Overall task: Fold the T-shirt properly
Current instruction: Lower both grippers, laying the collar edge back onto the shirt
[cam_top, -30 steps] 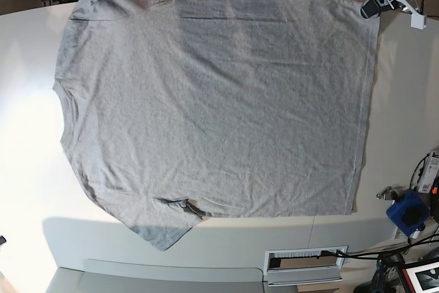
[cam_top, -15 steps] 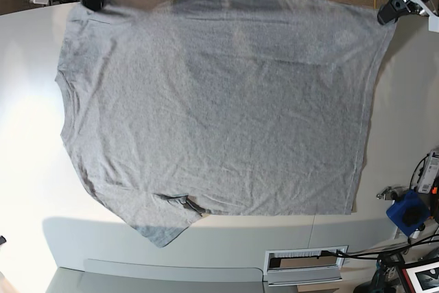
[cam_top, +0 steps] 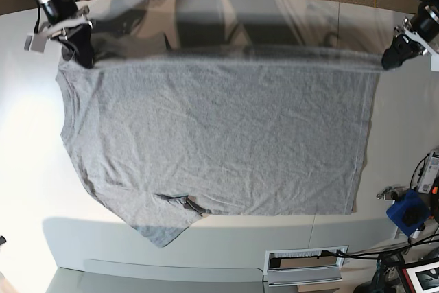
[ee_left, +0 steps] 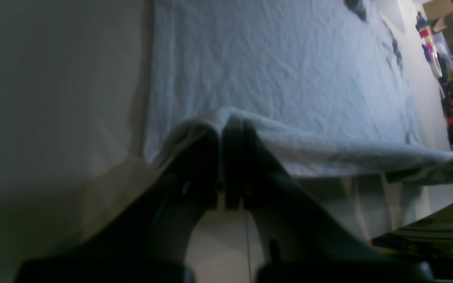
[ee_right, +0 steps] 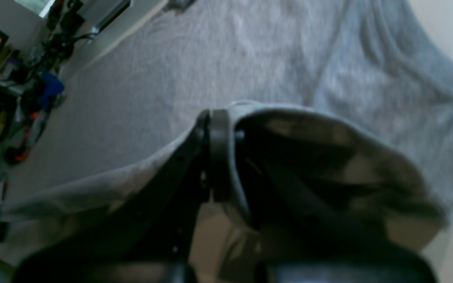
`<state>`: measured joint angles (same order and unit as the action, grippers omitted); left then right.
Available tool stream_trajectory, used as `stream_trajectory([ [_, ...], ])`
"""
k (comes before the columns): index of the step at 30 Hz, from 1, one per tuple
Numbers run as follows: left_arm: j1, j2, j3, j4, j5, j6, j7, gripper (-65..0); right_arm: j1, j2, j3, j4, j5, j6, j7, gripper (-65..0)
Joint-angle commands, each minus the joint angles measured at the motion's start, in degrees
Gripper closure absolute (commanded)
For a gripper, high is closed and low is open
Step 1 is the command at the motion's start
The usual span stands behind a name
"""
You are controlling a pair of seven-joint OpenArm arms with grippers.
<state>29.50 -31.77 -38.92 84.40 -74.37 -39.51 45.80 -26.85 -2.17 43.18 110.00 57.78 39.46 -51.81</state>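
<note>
my left gripper (cam_top: 392, 57) and my right gripper (cam_top: 82, 56) are each pinched tight on a corner of the t-shirt (cam_top: 219, 142), holding its near edge lifted and stretched between them, with the rest of the shirt spread flat ahead of both on the table (cam_top: 27, 169).

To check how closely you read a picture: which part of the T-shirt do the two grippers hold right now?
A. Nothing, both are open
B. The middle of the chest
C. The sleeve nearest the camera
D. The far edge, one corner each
D: the left gripper and right gripper each pinch a far corner of the T-shirt, lifting that edge between them.
</note>
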Motion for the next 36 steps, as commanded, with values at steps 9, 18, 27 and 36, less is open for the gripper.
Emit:
stream_trajectory([
  [9, -3.0, -1.6, 2.9, 0.7, 6.0, 2.9, -4.5, 0.0, 8.0, 5.3, -14.5, 0.9, -22.2, -3.7, 9.9, 0.0],
  [18, -9.0, -1.7, 10.8, 0.7, 17.1, 7.6, -9.1, 0.0, 11.3, 7.9, -20.7, 0.5, -36.9, -10.8, 14.0, 0.0],
  [27, -10.8, -2.1, 11.3, 0.7, 19.5, 7.6, -9.9, 0.0, 15.7, 8.9, -20.6, -11.1, -38.1, -10.8, 17.2, 0.0],
  [36, -10.8, -2.1, 11.3, 0.7, 21.6, 9.2, -11.1, 0.0, 21.5, 8.9, -21.1, -14.3, -37.8, -7.8, 17.6, 0.0],
])
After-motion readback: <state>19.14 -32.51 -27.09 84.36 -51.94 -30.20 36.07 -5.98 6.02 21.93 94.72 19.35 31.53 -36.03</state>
